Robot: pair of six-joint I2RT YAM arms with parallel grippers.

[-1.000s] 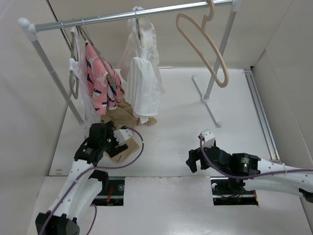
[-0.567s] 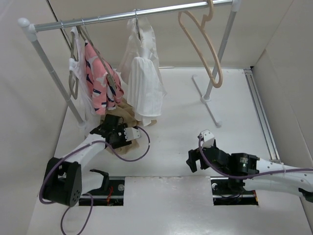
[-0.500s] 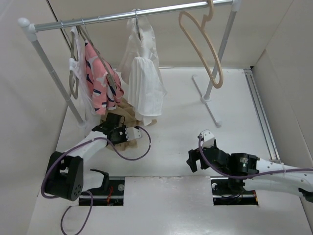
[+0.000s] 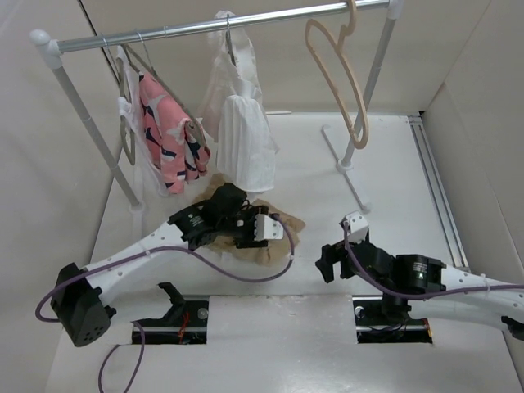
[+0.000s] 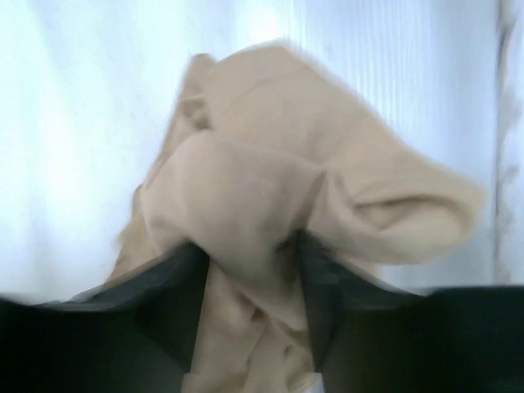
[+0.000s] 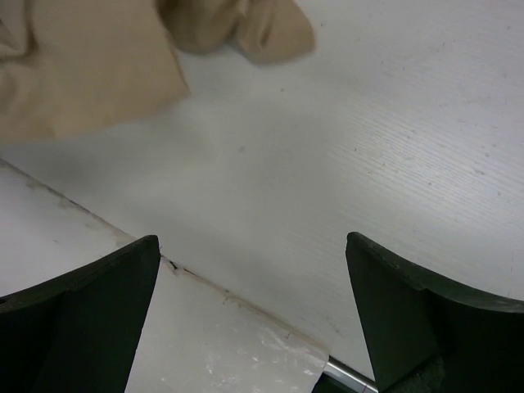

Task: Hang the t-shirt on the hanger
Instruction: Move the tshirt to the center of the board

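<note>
The tan t-shirt [image 4: 260, 252] lies bunched on the white table at the centre, in front of the hanging clothes. My left gripper [image 4: 266, 229] is half open over it; in the left wrist view the crumpled tan fabric [image 5: 270, 188] fills the space between my dark fingers [image 5: 168, 303]. The peach hanger [image 4: 340, 78] hangs empty by its hook from the right end of the rail. My right gripper [image 4: 327, 262] is open and empty, low over the table to the right of the shirt. The right wrist view shows a shirt edge [image 6: 90, 74] at upper left, apart from my fingers [image 6: 90, 311].
A metal clothes rail [image 4: 205, 26] spans the back on two posts. A pink patterned garment [image 4: 168, 135] and a white pleated garment [image 4: 241, 135] hang on it. The right post's foot [image 4: 352, 176] stands on the table. Beige walls close both sides.
My left arm has swung right and pulled the t-shirt out from under the hanging clothes to the table's centre. The hanger has swung slightly. My right gripper has barely moved.
</note>
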